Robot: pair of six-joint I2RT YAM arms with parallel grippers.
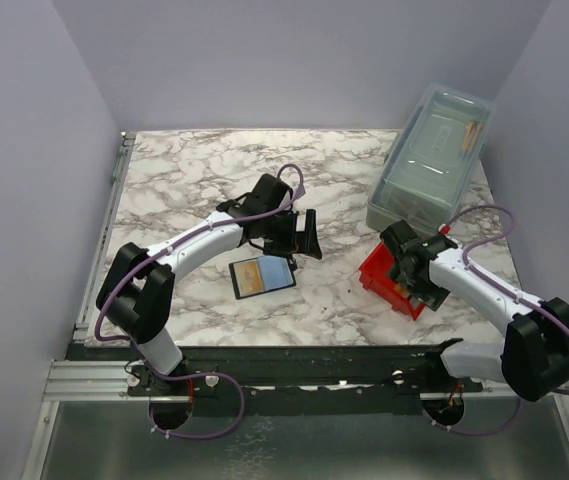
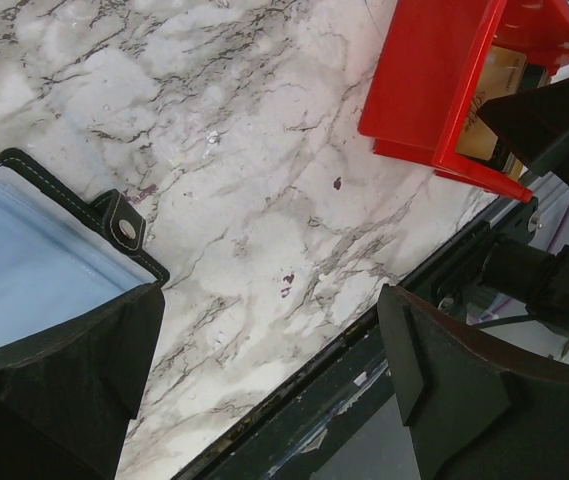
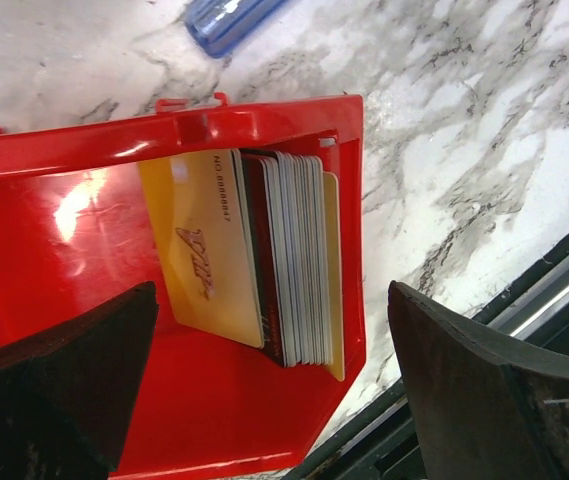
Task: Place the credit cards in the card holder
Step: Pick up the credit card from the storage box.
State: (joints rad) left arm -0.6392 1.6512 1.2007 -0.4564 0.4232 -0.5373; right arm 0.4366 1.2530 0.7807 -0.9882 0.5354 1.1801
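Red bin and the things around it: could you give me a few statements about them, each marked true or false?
1. The credit cards stand stacked at one end of the red bin. True.
2. The card holder is folded shut. False: it lies open, its pale blue panel showing.
3. The right pincer grips a card. False: it is open over the bin and holds nothing.
4. The card holder lies on the marble table, apart from the bin. True.

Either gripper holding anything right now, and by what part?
Nothing held. Left gripper open beside the card holder; right gripper open above the credit cards in the red bin.
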